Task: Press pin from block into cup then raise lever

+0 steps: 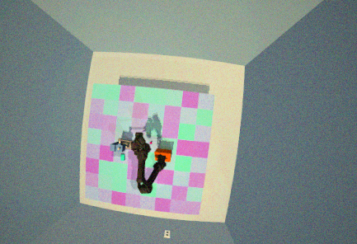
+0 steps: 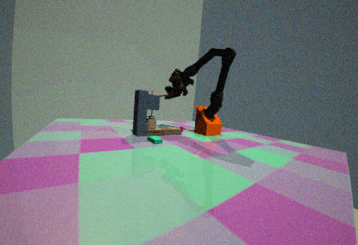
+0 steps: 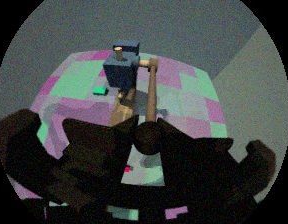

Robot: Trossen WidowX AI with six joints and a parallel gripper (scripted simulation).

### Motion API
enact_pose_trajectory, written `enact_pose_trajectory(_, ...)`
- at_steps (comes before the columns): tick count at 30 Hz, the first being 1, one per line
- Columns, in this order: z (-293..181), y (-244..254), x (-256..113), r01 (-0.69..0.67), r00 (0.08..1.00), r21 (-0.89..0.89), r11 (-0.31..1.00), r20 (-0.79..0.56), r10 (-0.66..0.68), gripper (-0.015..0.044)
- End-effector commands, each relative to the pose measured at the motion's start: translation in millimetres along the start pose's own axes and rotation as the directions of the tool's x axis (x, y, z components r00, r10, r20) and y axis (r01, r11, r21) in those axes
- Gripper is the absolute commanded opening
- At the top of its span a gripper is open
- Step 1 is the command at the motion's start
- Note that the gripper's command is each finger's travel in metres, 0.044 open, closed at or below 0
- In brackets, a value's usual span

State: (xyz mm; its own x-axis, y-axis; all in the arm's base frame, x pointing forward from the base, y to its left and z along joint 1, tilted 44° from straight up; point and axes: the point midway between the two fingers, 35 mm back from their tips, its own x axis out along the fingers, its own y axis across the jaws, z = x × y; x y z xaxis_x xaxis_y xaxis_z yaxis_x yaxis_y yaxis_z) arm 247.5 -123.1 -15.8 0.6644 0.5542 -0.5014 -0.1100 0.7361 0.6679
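Far left, the press (image 1: 116,147) (image 2: 140,113) (image 3: 120,72) stands upright on the table (image 1: 111,177) (image 2: 149,199) (image 3: 70,75), straight ahead of the jaws and a touch left in the wrist view. The block (image 2: 150,123) is below and beyond the jaws, sitting on the bed (image 1: 128,146) (image 2: 169,131) (image 3: 124,112) beneath the punch (image 2: 151,112). It looks lined up, though the pin is too small to make out, so exact centring can't be called.

Next along, a teal piece (image 1: 123,157) (image 2: 155,140) (image 3: 100,90) lies low on the table, ahead-left of the jaws in the wrist view. Then here's the key line: the lever (image 2: 162,96) (image 3: 152,97) runs lengthwise away from the jaws (image 1: 133,144) (image 2: 168,96) to the press, nearly level from outside. They're clamped on its knobbed end! One arm only, so this pull is all its own. I'd judge the pressing stroke is in hand; the push must swing down about the pivot, and a sideways drag could slip the grip.

Right of the jaws, low down, a small red piece (image 1: 151,143) (image 2: 182,129), and farther right the orange base (image 1: 157,152) (image 2: 202,125). No brand, label or writing is readable.
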Motion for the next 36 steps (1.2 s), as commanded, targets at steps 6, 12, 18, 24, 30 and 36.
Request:
enact_pose_trajectory(6, -13, 0, 9, -0.004, 1.000, 0.022, 1.000, -0.030, 0.005, 0.0000)
enact_pose_trajectory(12, -16, 0, 11, -0.005, 1.000, 0.022, 1.000, -0.030, 0.005, 0.0000)
enact_pose_trajectory(18, -18, 0, 14, -0.005, 1.000, 0.022, 1.000, -0.030, 0.005, 0.0000)
enact_pose_trajectory(24, -21, 0, 16, -0.005, 1.000, 0.022, 1.000, -0.030, 0.005, 0.0000)
enact_pose_trajectory(30, -23, 1, 18, -0.005, 1.000, 0.023, 1.000, -0.030, 0.005, 0.0000)
enact_pose_trajectory(36, -25, 1, 20, -0.005, 1.000, 0.023, 1.000, -0.030, 0.005, 0.0000)
